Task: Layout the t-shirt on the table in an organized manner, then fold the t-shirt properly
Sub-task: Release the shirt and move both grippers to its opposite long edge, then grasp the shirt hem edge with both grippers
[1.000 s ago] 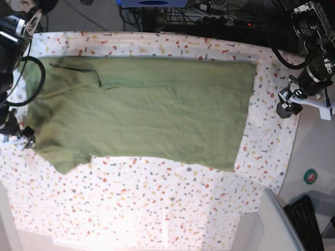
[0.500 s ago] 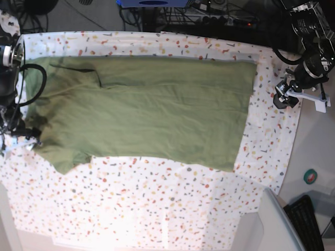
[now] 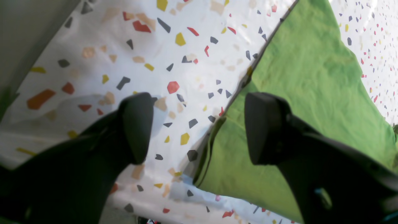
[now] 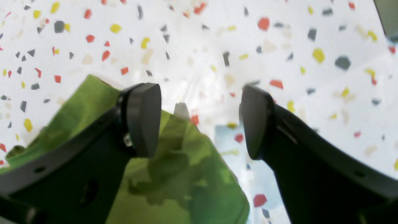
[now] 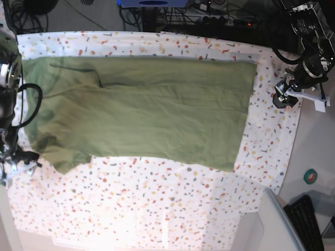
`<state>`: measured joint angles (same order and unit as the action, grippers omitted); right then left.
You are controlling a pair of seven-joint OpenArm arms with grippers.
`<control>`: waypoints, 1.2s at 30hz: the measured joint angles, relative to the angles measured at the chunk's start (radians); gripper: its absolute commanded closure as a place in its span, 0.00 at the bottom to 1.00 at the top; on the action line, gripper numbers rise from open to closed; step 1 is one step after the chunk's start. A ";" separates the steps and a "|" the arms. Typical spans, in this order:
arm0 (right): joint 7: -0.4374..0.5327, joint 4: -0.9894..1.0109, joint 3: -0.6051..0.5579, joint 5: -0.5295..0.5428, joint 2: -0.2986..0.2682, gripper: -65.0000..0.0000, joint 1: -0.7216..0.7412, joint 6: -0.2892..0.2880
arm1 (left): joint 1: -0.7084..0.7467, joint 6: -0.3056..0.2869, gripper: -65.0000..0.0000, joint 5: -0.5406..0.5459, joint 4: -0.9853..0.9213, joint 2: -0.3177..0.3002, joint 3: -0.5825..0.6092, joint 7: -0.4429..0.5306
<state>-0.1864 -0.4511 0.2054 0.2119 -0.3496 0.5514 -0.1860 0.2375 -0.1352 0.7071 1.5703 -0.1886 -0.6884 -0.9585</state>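
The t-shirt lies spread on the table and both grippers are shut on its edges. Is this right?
One part is wrong. The t-shirt does lie spread on the table, but the wrist views show the left gripper and right gripper open, holding nothing.

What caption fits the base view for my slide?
Olive t-shirt spread flat on the speckled table, both open hands off its ends.

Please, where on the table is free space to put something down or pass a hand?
The widest free patch of the table is the speckled band between the t-shirt and the near edge. A narrower strip lies between the shirt hem and the left claw. The sleeve end is crowded by the right claw.
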 measured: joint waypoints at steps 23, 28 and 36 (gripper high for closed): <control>0.003 0.133 0.009 -0.105 0.039 1.00 0.010 0.003 | 0.020 0.000 0.32 0.000 0.000 0.000 0.002 0.001; -0.008 0.079 0.009 -0.043 0.039 1.00 0.002 0.003 | 0.017 0.000 0.32 0.000 0.000 0.000 0.010 0.001; -0.203 -0.116 0.010 -0.034 0.057 1.00 -0.042 0.006 | -0.167 0.000 0.32 0.004 -0.132 -0.062 0.175 -0.001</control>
<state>-0.3897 -0.5667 0.2157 0.1783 -0.2928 0.5095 -0.1795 0.0708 -0.1352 0.7113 1.4384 -0.2508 -0.5137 -0.9596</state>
